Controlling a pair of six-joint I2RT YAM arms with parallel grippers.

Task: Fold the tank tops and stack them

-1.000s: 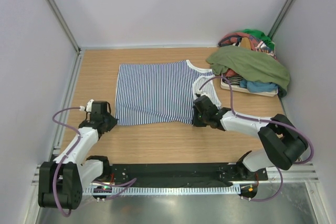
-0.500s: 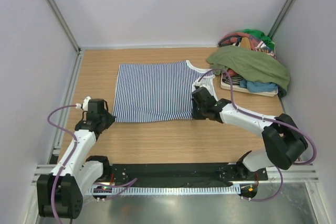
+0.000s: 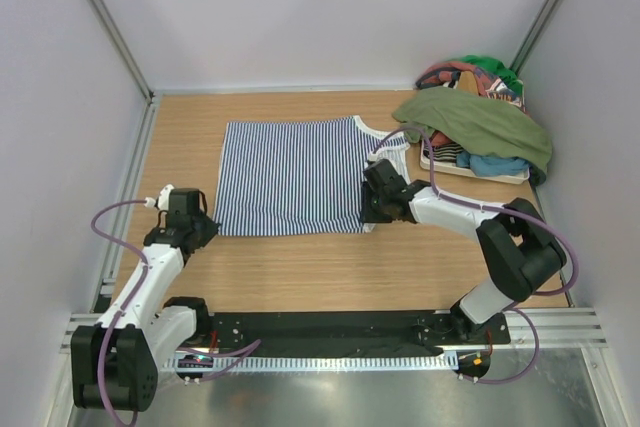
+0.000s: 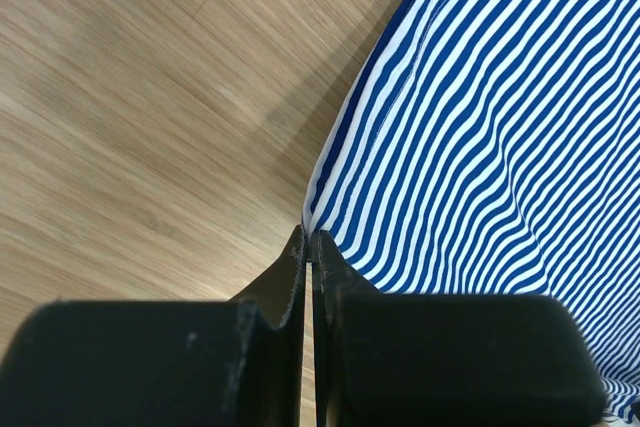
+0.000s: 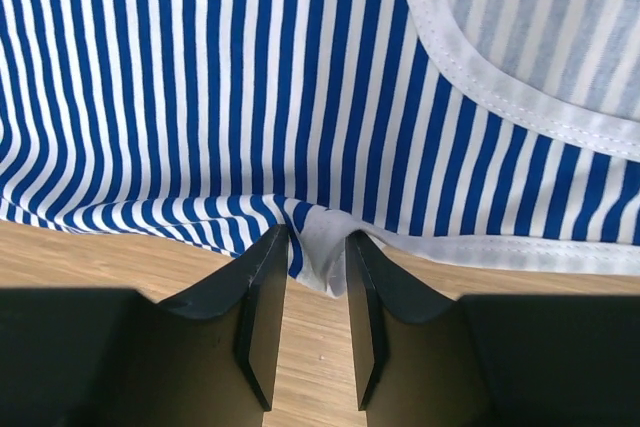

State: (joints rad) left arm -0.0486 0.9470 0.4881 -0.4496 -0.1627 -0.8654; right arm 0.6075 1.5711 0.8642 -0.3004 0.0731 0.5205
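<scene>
The navy-and-white striped tank top (image 3: pixel 290 175) was laid flat on the wooden table (image 3: pixel 320 272), a little left of centre, with its straight bottom edge turned to the left and its white-trimmed straps to the right. Only 1 layer of wrinkling was seen, along the near edge, where the cloth was slightly rippled.

The left gripper (image 3: pixel 207 230) was held low at the near left corner of the striped top. In the left wrist view its jaws were pressed together with no gap, and the tips (image 4: pixel 308 242) were set right at the edge of the cloth – whether any cloth was pinched between them could not be told.

The right gripper (image 3: pixel 367 211) was placed at the near right corner of the same top, beside the straps. In the right wrist view its 2 fingers (image 5: pixel 262 297) were spread apart, and a small bunched fold of the white-edged border was seen lying between the tips; the white trim (image 5: pixel 520 97) of an opening was curved across the upper right, with paler stripes showing inside it.

The olive green tank top (image 3: pixel 480 122) was draped over a pile of clothes (image 3: pixel 478 75) on a white tray (image 3: pixel 500 176) in the far right corner – well apart from the striped top's body, though near its straps. Neither gripper was touching it
</scene>
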